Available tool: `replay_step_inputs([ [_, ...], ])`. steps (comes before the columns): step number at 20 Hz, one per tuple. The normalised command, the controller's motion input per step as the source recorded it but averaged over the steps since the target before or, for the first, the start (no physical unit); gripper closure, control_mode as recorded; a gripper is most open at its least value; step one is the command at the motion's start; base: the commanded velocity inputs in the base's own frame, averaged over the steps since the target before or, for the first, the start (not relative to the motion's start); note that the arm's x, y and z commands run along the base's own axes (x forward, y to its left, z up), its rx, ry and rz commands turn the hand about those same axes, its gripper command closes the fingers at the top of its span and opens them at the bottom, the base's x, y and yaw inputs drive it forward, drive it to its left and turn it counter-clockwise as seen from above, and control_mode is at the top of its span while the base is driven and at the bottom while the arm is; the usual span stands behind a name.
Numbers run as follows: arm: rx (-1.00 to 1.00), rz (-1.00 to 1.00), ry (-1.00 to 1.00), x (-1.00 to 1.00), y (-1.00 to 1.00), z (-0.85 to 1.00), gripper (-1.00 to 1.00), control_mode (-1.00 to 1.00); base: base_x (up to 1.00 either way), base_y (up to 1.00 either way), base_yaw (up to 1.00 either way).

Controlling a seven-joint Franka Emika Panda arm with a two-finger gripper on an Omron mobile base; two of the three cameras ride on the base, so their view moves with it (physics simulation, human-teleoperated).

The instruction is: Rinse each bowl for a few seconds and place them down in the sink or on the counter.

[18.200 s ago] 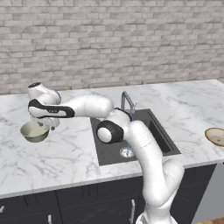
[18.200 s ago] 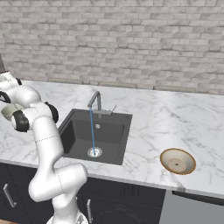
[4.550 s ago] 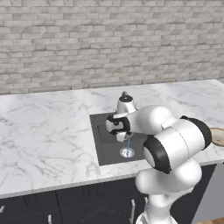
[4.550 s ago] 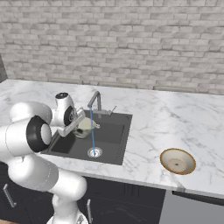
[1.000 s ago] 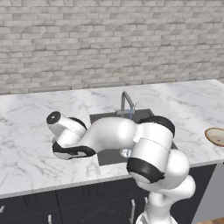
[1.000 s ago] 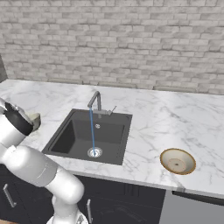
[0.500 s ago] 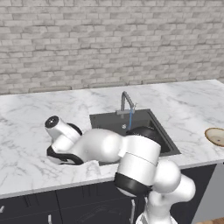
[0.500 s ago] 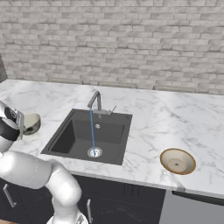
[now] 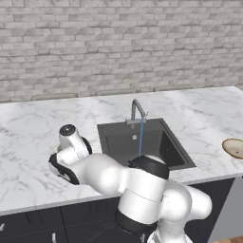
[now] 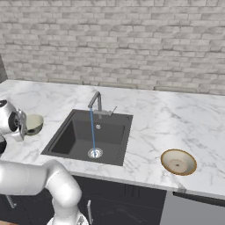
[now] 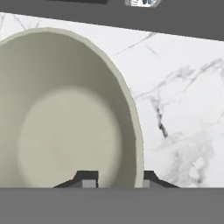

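Two bowls are out: the deep greenish-cream bowl [image 10: 33, 124], its glossy inside bare, sits low over the counter [image 10: 167, 118] left of the sink [image 10: 79, 140], and the shallow tan bowl [image 10: 178, 161] with a mottled brownish inside lies on the counter well to the sink's right. The sink holds no bowl; from its one silver faucet [image 10: 97, 103] a thin blue stream of water [image 10: 92, 132] falls to the round drain [image 10: 95, 153]. The gripper [image 11: 114, 178] has one fingertip inside the greenish-cream bowl's wall and one outside, set narrow around the rim, though whether the pads press it cannot be told.
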Motion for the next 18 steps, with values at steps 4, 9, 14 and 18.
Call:
replay_step_inputs([
  [4, 0.13, 0.01, -0.03, 0.01, 0.00, 0.24, -1.00, -1.00, 0.00, 0.00, 0.00],
  [9, 0.11, 0.01, -0.07, -0.03, 0.00, 0.42, -1.00, -1.00, 0.00, 0.00, 0.00],
  [14, 0.06, 0.01, -0.07, -0.22, 0.00, 0.52, -1.00, -1.00, 0.00, 0.00, 0.00],
  [18, 0.01, 0.00, -0.07, -0.27, 0.00, 0.65, -1.00, -1.00, 0.00, 0.00, 0.00],
])
